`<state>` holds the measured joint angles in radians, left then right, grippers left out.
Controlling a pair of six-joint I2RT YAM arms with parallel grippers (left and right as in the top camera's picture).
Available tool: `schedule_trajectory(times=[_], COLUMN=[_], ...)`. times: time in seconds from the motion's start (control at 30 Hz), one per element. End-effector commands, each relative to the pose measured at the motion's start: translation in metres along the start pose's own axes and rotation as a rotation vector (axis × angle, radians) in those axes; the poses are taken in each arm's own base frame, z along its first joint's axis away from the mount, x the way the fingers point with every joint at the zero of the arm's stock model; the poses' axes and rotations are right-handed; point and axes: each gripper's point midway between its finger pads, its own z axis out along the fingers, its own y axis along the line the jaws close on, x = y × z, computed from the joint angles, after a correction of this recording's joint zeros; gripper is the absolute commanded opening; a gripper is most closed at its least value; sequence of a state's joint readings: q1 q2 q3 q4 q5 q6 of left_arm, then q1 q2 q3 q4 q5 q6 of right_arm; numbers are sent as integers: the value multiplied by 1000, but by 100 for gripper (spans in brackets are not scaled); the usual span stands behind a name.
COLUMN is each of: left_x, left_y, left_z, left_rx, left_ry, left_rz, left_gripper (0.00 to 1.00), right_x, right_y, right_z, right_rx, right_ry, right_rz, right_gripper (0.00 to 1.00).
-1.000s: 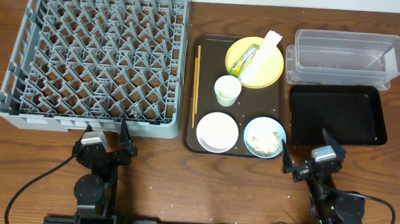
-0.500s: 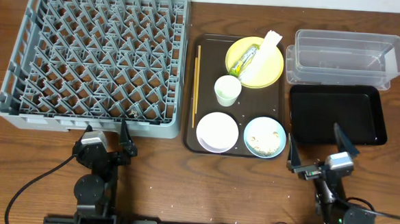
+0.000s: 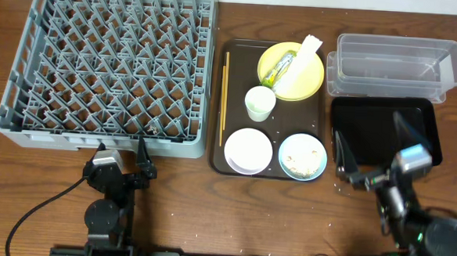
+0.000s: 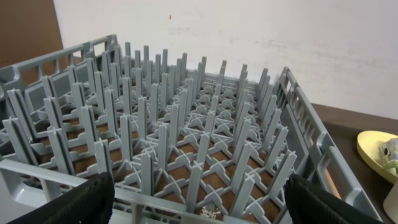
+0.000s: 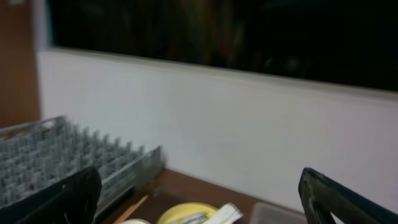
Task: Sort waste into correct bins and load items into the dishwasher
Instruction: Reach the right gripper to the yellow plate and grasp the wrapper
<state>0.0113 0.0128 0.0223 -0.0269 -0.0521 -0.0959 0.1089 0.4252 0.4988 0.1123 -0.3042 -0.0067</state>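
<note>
A dark tray (image 3: pixel 236 54) holds a yellow plate (image 3: pixel 303 79) with a green-yellow wrapper (image 3: pixel 279 68) and a white paper packet (image 3: pixel 309 47), a white cup (image 3: pixel 259 103), a white bowl (image 3: pixel 248 150), a light blue dish with crumbs (image 3: pixel 302 156) and chopsticks (image 3: pixel 225 96). The grey dish rack (image 3: pixel 110 63) lies at the left and fills the left wrist view (image 4: pixel 180 143). My left gripper (image 3: pixel 121 158) is open and empty at the rack's near edge. My right gripper (image 3: pixel 376 147) is open and empty, raised over the black bin's near left corner. The right wrist view shows the yellow plate (image 5: pixel 186 213) blurred.
A black bin (image 3: pixel 385 130) lies right of the tray. A clear plastic bin (image 3: pixel 395 66) stands behind it. Bare wooden table (image 3: pixel 232 214) runs along the front between the arms.
My right gripper has risen and swung right and away from me, from the table by the tray's near right corner to over the black bin. The left arm has not moved.
</note>
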Motion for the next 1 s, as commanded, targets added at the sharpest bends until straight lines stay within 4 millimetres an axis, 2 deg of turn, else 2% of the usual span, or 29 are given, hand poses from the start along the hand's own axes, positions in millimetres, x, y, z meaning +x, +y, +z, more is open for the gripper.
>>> schedule_trajectory(times=[0.0,0.3,0.43,0.53,0.67,0.87,0.97], left_x=[16,16,16,16,16,16,16], left_y=[5,5,5,5,5,5,5], left_z=[1,1,1,1,1,1,1], left_rx=[-24,-24,-24,-24,-24,-24,-24], left_ry=[46,46,46,46,46,46,46], left_rz=[19,19,19,19,19,19,19], left_gripper=[89,89,89,89,89,89,89], right_x=[-19,-33,-23,-3,32,107,148], right_y=[13,-6,-19,-28,-34,-28,-14], right_z=[21,94,136,167,197,222,231], right_rx=[-111,-127,-124,-123,-123,-111,-146], right_ry=[54,339,486,610,772,1003,1077], right_rz=[43,150,205,251,308,341,363], right_gripper=[99,99,99,99,99,99,99])
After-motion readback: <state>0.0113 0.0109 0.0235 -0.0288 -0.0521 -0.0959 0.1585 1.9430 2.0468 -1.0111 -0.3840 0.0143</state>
